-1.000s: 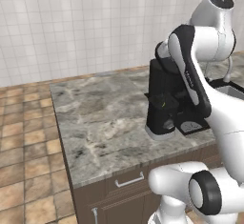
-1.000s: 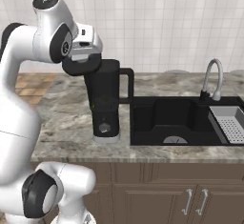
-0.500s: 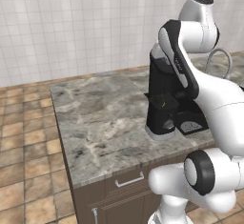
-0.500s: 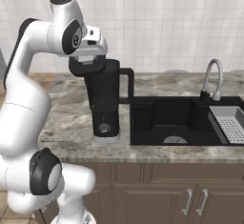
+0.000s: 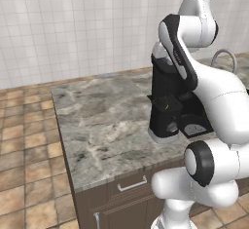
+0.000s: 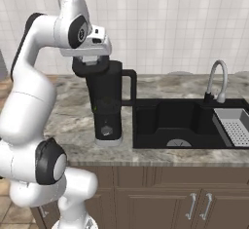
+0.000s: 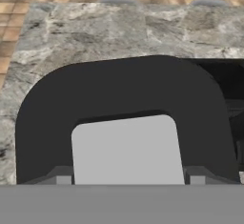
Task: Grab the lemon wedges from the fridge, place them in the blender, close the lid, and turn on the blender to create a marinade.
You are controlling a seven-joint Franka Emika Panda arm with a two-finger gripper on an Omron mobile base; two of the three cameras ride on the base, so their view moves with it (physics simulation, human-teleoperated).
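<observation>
blender [image 6: 109, 107] upright on the marble counter, just left of the black sink basin. black boxy dark-tinted jar, side handle toward the sink; black base with round knob on its front face, light grey foot touching the stone.

left base view: same blender [image 5: 165, 106] partly hidden behind the arm.

lid [image 7: 119, 108] held in the gripper at the top of the jar, off to the left, not yet seated: black, rounded-square, with light grey square cap [image 7: 127, 149] at its centre.

lemon wedges: cannot tell through the dark jar.
</observation>
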